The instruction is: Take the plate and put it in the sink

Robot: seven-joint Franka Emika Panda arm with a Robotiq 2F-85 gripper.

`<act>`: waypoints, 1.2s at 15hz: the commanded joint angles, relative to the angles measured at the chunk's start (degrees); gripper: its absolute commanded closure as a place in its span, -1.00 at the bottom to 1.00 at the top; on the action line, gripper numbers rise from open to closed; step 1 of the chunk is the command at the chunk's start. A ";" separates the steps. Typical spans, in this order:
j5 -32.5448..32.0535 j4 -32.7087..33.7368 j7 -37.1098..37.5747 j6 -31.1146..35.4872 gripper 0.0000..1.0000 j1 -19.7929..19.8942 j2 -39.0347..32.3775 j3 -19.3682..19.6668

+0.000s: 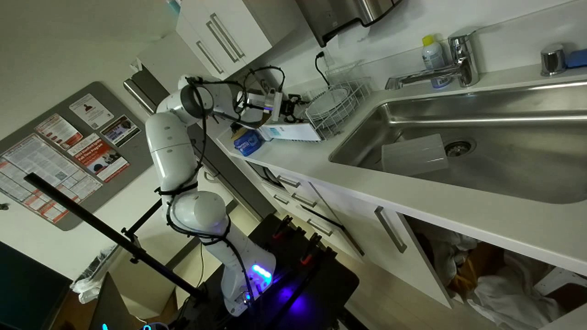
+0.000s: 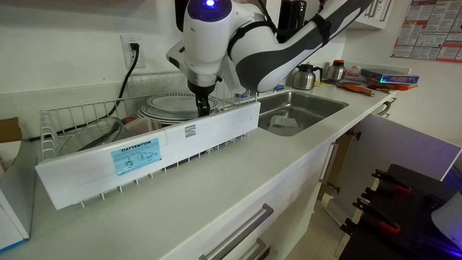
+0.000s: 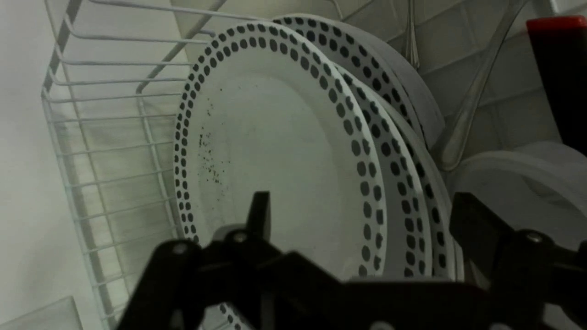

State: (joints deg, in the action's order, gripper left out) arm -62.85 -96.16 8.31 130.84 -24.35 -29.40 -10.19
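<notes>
The plate is the top one of a stack of pale plates with dark dotted rims in a wire rack. It shows in the wrist view [image 3: 275,146] and in both exterior views [image 1: 328,101] [image 2: 175,102]. My gripper is open over the stack's edge in the wrist view [image 3: 360,204]. One finger is over the top plate's face, the other just outside the stacked rims; nothing is clamped. The gripper also shows at the rack in both exterior views [image 1: 296,109] [image 2: 203,106]. The steel sink [image 1: 518,137] lies beside the rack and also shows in an exterior view [image 2: 306,108].
The white wire rack [image 3: 105,185] has a white front panel [image 2: 173,135]. It also holds a glass dish [image 2: 95,135], cups and utensils. A clear plastic box [image 1: 415,156] lies in the sink. The tap [image 1: 465,59] and a yellow-capped bottle [image 1: 432,55] stand behind it.
</notes>
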 commanded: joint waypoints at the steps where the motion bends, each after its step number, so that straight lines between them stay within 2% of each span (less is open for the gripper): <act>1: -0.63 3.48 0.37 -2.63 -1.00 -0.27 -2.66 0.55; 6: -1.86 5.63 0.92 -1.84 -1.00 -0.68 -4.64 1.50; 13: -6.94 6.19 -0.87 -1.22 -1.00 -1.27 -3.14 0.87; 18: -6.61 7.26 -2.32 -1.45 -1.00 -0.61 -4.04 0.28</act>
State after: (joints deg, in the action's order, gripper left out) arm -69.18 -89.91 7.82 130.25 -25.30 -32.93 -9.46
